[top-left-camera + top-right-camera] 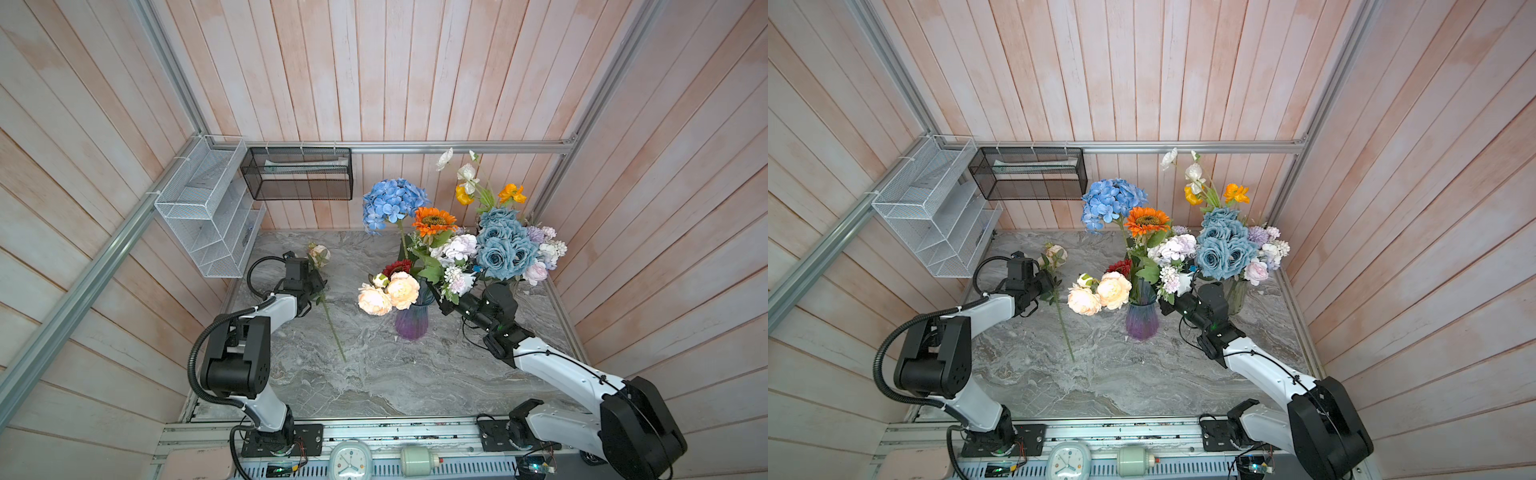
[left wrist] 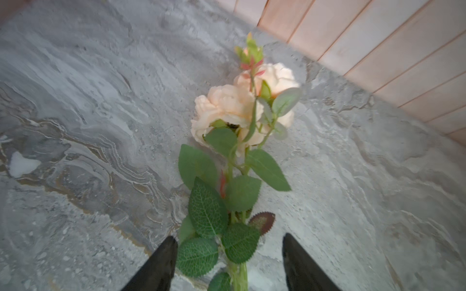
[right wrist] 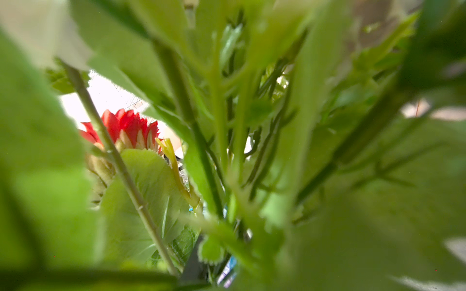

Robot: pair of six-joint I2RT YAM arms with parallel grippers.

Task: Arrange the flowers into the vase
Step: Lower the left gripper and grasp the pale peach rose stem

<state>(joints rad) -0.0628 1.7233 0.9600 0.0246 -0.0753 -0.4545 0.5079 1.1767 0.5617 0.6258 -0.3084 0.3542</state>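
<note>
Closest to the lens in both top views sit a pale round clock (image 1: 350, 459) and a small cream cylinder (image 1: 419, 459) on the front rail, ahead of the grey marbled tabletop (image 1: 374, 374). Left of centre, a long green-stemmed peach rose spray (image 1: 332, 328) lies flat on the marble, bloom toward the back wall and stem end toward the front. The left gripper (image 1: 318, 286) is down over its leafy upper stem. At the middle stands a ribbed purple glass vase (image 1: 411, 322) holding a blue hydrangea (image 1: 392, 201), an orange sunflower (image 1: 434, 220), a pair of peach roses (image 1: 390, 293) drooping to its left, a dark red bloom (image 1: 397, 266) and lilac-white clusters (image 1: 457, 249). The right gripper (image 1: 438, 300) reaches into the foliage just above the vase mouth; leaves hide most of its tips, and its jaws stand slightly open. Behind that arm a clear glass vase (image 1: 1236, 295) carries dusty-blue roses (image 1: 1223, 249) and orange and white poppies (image 1: 1235, 193). A white wire rack (image 1: 208, 208) and a black mesh basket (image 1: 297, 174) hang on the walls.

From the left wrist, the gripper (image 2: 229, 236) has its two black fingers (image 2: 164, 262) spread apart, one on each side of the spray's stem and leaves, not clamping it. The peach blooms (image 2: 227, 108) rest on the marble beyond.

From the right wrist, blurred green stems (image 3: 121, 166) and leaves fill the frame, with a red flower (image 3: 126, 126) showing through a gap; only part of one dark finger is visible at the bottom, among the leaves
</note>
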